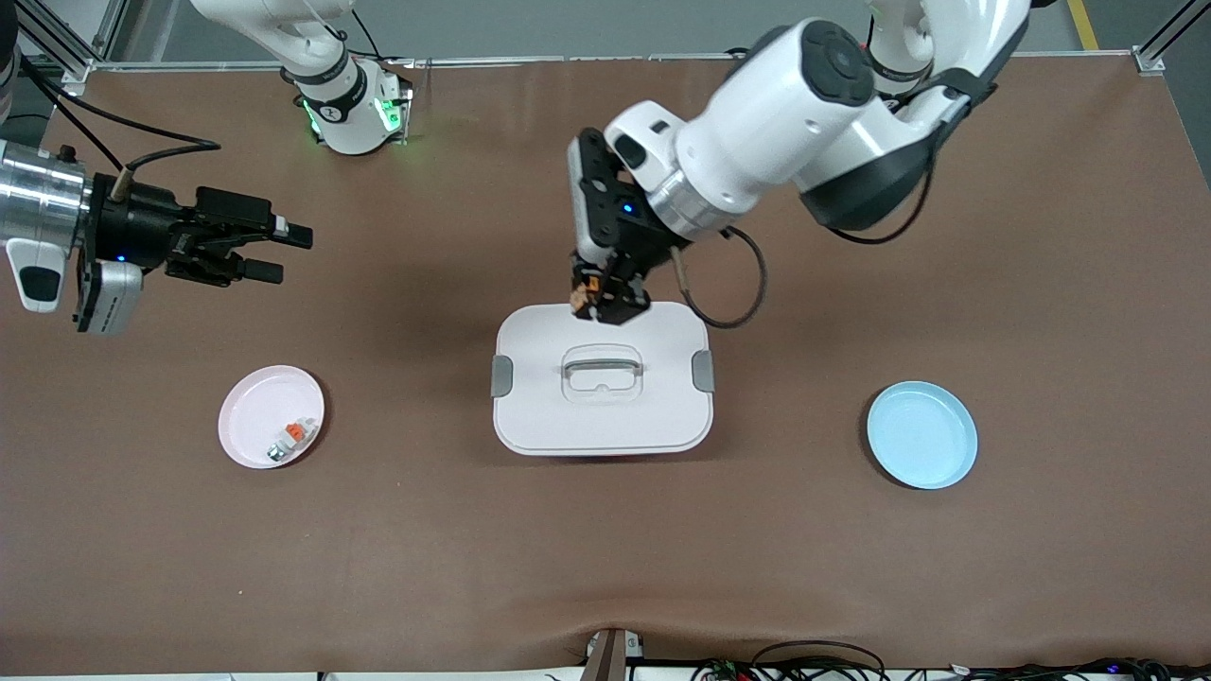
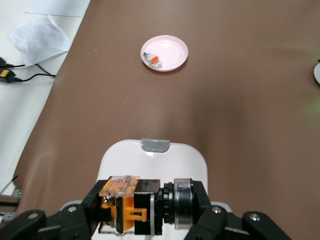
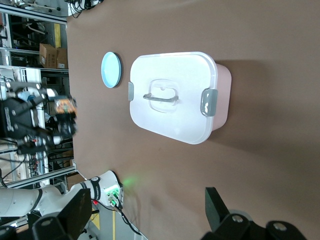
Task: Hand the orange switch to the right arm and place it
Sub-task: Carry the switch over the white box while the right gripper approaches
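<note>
Lidded box mid-table, between two plates; small pieces in plate toward right arm's end.

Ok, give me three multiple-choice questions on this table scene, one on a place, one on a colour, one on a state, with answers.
1. What is the left tool over?
A. the pink plate
B. the edge of the white lidded box
C. the blue plate

2. What colour is the plate toward the left arm's end of the table?
A. blue
B. green
C. black

3. How is the right tool?
A. shut on a plate
B. open, holding nothing
C. shut on the box handle

Answers: B, it holds the orange switch above the white lidded box; A, the blue plate lies there; B, its fingers stand apart in the air.
</note>
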Available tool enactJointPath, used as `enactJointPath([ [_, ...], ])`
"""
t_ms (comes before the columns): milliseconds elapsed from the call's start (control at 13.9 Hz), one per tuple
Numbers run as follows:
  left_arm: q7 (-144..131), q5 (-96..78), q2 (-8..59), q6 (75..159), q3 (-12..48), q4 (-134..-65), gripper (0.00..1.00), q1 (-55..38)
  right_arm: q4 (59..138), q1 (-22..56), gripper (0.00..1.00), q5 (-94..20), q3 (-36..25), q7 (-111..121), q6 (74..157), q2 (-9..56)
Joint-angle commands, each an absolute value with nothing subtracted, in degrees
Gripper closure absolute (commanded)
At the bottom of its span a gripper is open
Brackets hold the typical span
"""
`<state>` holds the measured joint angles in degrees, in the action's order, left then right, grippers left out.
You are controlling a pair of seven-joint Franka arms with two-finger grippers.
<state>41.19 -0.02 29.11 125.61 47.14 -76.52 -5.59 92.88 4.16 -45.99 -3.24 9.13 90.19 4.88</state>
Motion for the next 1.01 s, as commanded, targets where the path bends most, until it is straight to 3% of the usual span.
enactJointPath([
  [0, 37.89, 1.14, 29.97, 125.51, 46.58, -74.97, 1.00, -8.34, 93.60, 6.93, 0.00, -47.46, -3.52, 6.43, 93.33, 5.54],
  [934, 36.30, 1.23, 32.17, 127.88, 43.78, -73.04, 1.00, -12.39, 102.56, 20.11, 0.00, -55.02, -3.51, -4.47, 110.29, 4.40],
])
